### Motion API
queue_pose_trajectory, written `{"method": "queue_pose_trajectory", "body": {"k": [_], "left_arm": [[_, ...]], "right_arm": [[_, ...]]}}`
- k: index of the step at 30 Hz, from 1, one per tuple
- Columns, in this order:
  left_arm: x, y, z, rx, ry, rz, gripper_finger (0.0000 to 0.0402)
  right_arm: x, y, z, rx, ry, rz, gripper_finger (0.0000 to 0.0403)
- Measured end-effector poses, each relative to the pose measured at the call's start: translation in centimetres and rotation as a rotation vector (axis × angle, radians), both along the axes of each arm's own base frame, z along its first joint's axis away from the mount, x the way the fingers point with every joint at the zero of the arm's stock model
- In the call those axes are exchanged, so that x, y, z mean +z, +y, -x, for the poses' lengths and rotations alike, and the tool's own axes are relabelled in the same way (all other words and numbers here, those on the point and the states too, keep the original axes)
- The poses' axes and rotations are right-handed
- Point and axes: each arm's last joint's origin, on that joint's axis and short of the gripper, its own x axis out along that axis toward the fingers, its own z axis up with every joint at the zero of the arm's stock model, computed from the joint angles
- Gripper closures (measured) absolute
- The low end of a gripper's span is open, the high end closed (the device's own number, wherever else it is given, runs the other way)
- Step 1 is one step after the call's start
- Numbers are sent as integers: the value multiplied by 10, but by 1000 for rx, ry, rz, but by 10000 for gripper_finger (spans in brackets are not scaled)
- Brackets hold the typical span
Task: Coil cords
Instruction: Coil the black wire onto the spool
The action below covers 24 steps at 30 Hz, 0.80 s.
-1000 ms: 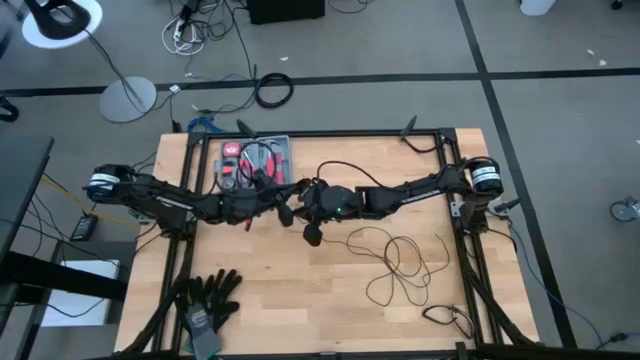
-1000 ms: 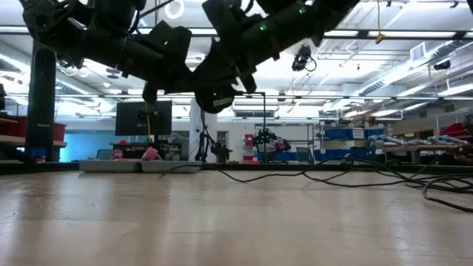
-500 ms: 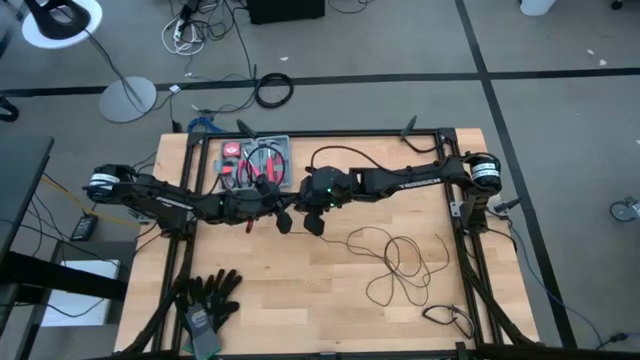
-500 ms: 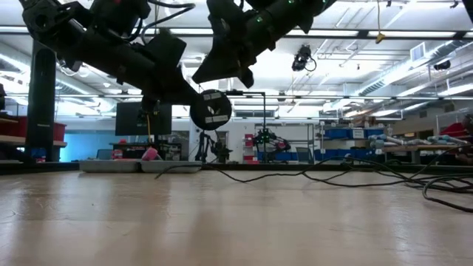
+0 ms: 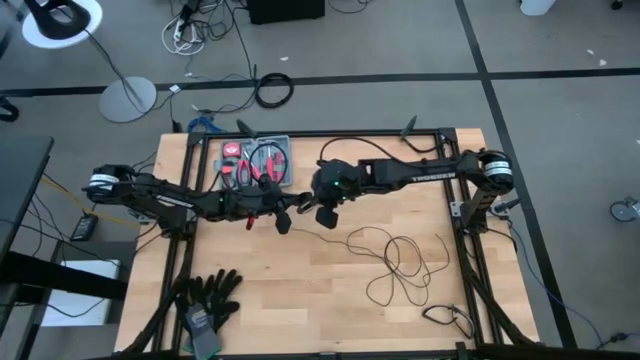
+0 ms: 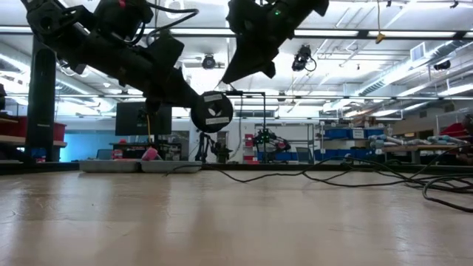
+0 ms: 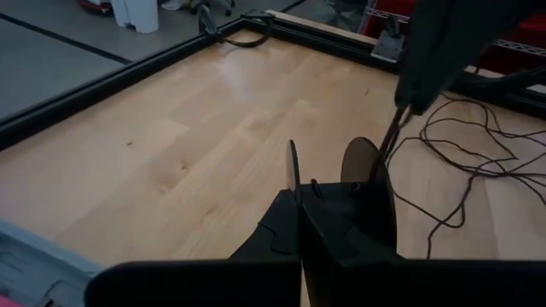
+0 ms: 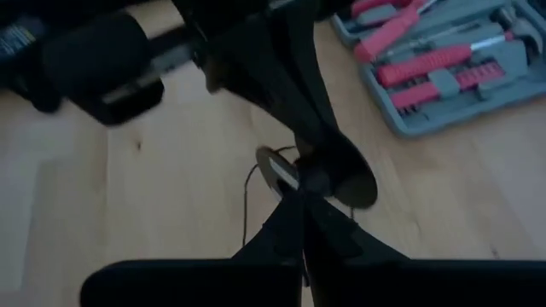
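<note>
one cord [image 5: 395, 262] on the table [image 5: 300, 300], very thin black wire lying in loose overlapping loops on the right half, with a round black puck [image 6: 212, 111] at its near end. the puck is hanging off the table mid-air near the table's middle, pinched in the left gripper [image 5: 284, 218], whose jaws are closed on its edge. the right gripper [image 5: 327, 212] is hovering just beside it with jaws fully closed; in the left wrist view a wire is running up to its tip, but i cannot tell if it is actually gripping that strand. judging handling: wire looks light, limp and springy, so loops are probably going to slide and tangle rather than hold shape; the puck is the only stiff part, so it's the sensible anchor, with the other gripper taking the wire close to the puck and feeding loops. count: one cord, one puck, two grippers, one grey tool case [image 5: 255, 162] at the table's far edge, one pair of black gloves [image 5: 208, 296] near the front left.
</note>
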Motion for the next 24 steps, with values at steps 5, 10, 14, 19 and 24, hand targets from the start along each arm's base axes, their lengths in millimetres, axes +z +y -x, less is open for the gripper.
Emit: {"method": "queue_pose_trajectory", "body": {"k": [5,10,14,19,24], "left_arm": [[1,0,-1,-25,-23,10,402],[4,0,-2,-30,-61,12,402],[4,-1,-2,-43,-61,18,402],[6,0,-2,-16,-84,29,402],[6,0,-2,-15,-82,28,402]], "right_arm": [[-9,-1,4,-41,71,35,398],[-34,1,8,-70,117,20,396],[-56,6,12,-98,98,-14,391],[-84,13,17,-106,-13,-5,387],[-107,13,28,-170,-59,-28,388]]}}
